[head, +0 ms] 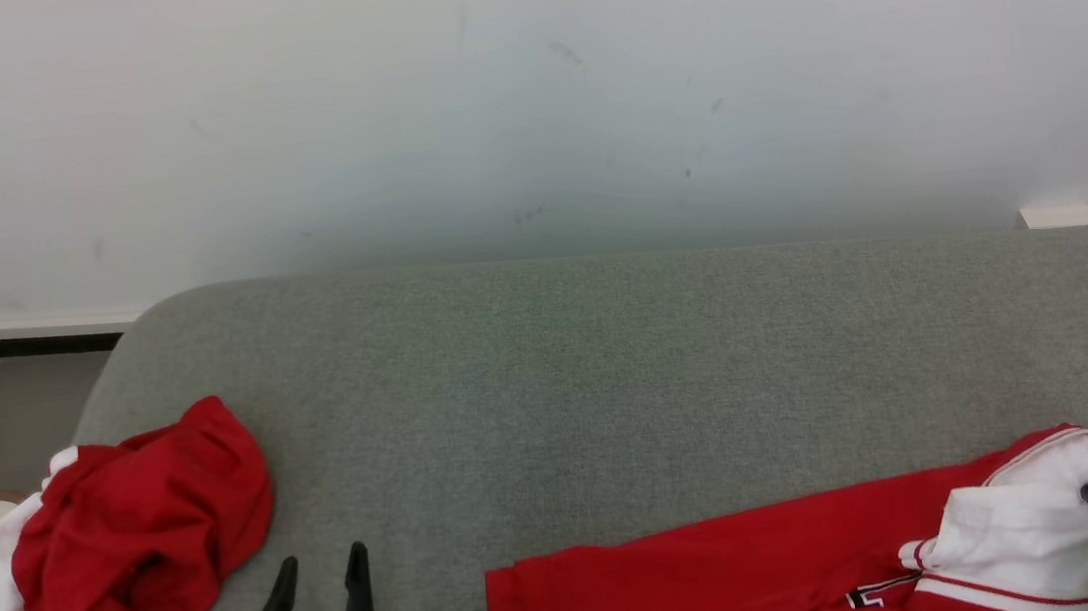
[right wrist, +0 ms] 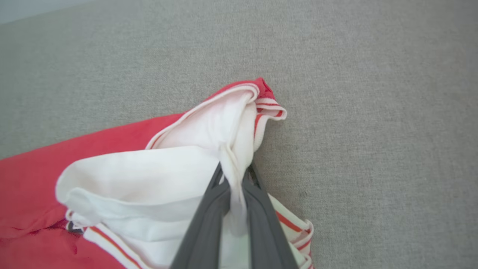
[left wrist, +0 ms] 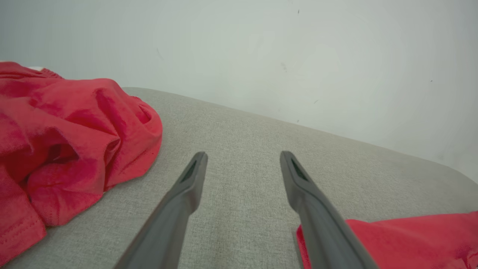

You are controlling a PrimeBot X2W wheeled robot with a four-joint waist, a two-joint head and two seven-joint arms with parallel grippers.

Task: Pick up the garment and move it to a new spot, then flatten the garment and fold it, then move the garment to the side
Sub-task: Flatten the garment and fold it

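Right claw (right wrist: 235, 175) is nearly closed, pinching a fold of the white section (right wrist: 149, 168) of the red garment (head: 729, 567). Fabric is bunched between the fingers, and the red-striped ribbed trim sits just beside the tips. The garment lies near right on the grey fabric surface (head: 562, 384), with its red body stretched left toward centre and the white section (head: 1024, 519) at its right end. Left claw (head: 321, 563) is wide open and holds nothing, near left over bare surface. It sits between the garment's left edge (left wrist: 410, 235) and a second red garment (head: 138, 544), which is crumpled at the left edge. White wall (head: 524, 98) at the far side.
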